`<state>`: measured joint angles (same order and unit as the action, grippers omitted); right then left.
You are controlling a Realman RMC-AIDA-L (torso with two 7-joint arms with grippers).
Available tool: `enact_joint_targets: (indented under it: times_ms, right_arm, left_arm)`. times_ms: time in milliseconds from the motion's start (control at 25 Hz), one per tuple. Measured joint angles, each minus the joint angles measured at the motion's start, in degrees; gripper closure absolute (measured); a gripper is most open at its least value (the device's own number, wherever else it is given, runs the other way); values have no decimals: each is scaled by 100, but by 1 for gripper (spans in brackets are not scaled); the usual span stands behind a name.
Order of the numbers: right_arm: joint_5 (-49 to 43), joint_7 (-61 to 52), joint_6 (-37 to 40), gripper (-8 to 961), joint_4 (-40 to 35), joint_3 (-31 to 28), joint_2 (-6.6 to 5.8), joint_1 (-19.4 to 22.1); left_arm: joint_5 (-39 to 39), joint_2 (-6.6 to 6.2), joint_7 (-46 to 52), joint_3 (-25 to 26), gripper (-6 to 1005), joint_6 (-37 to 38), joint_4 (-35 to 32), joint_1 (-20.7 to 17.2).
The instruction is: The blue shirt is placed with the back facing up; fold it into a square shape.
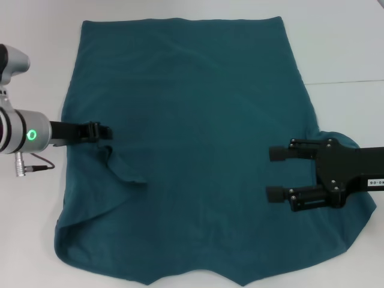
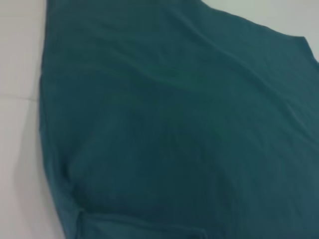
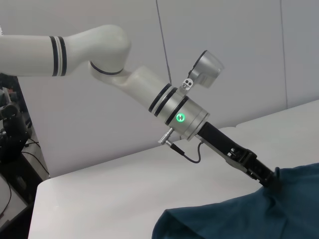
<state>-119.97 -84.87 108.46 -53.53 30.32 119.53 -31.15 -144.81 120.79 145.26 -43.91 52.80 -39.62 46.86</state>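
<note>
Blue shirt (image 1: 192,150) spread plain side up across the white surface (image 1: 336,42), a raised fold seen at its 9 o'clock edge, left gripper (image 1: 107,132) opening at that fold, right gripper (image 1: 276,174) held wide open over the 3 o'clock side, nothing gripped.

The blue shirt (image 1: 192,150) ends just inside the bottom of the head view, its near edge visible. The left gripper (image 1: 107,132) has its fingertips sunk into a fold of cloth, so its grip can't be read. The right gripper (image 1: 277,174) covers the shirt's right sleeve area.
</note>
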Motion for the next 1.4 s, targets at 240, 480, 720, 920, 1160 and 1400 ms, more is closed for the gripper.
enact_joint_targets:
  times_ms: [240,480,720,920,1160,1400]
  right_arm:
    - [0,3,1,38,0,0,0,27]
    - [1,6,-1,38,5,-17,0,28]
    - [5,6,0,38,9,-33,0,0]
    - [60,-23,0,38,-24,-43,0,-18]
    - [76,-94,0,39,-94,-54,-45,-32]
    - [80,-371,-17,39,-468,-58,-59,-95]
  left_arm:
    - [303,17,0,10,583,-119,-16,34]
    - [436,40,-1,-25,364,-435,46,34]
    - [433,71,-127,-38,265,-602,185,34]
    - [427,11,-445,-25,262,-272,39,-75]
    - [448,-45,-855,7,261,788,-980,-650]
    - [454,-87,-759,11,267,2058,-2228,-1356]
